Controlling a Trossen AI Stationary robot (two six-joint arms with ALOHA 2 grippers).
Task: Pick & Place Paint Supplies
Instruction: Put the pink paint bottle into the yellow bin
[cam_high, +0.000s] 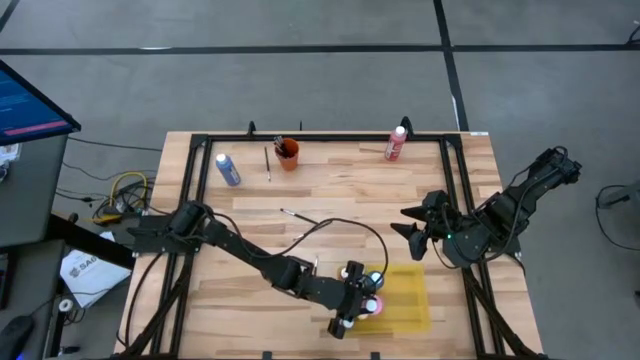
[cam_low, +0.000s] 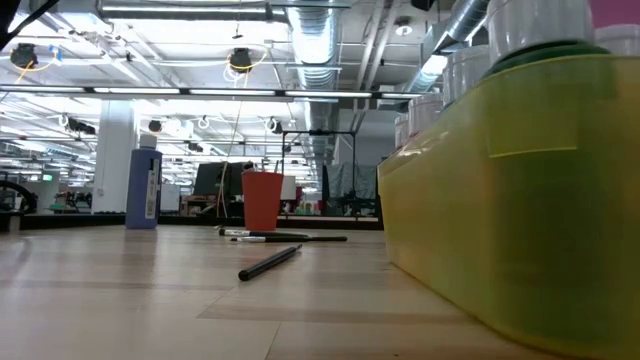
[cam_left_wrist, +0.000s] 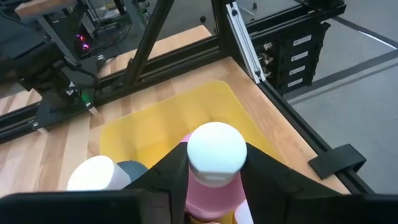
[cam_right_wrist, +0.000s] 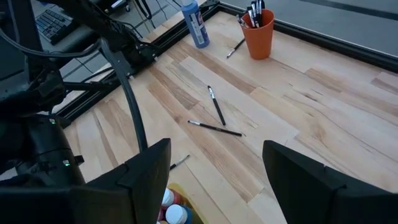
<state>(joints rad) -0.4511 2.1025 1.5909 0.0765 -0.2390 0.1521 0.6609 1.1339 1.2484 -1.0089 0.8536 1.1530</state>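
Note:
My left gripper (cam_high: 366, 304) is over the left part of the flat yellow tray (cam_high: 410, 300), shut on a pink paint bottle (cam_left_wrist: 214, 186) with a white cap (cam_left_wrist: 216, 146). Beside it in the tray stands another white-capped bottle (cam_left_wrist: 93, 175). A blue bottle (cam_high: 227, 168) stands at the far left, and a red bottle (cam_high: 396, 143) stands at the far edge. Thin brushes lie on the wood (cam_high: 298, 216) (cam_high: 268, 162). My right gripper (cam_high: 412, 228) hangs open above the table's right side, holding nothing. My left gripper has the pink bottle's white cap between its two fingers. The fingers come slanting down from the table's left. The bottle stands upright over the tray. The gripper hides its base, so I cannot tell whether it rests on the tray.
An orange cup (cam_high: 288, 153) holding brushes stands at the far edge. A black metal frame (cam_high: 190, 200) runs round the table. Bare wood lies between the tray and the far edge, with a black cable (cam_high: 340, 225) looping across it.

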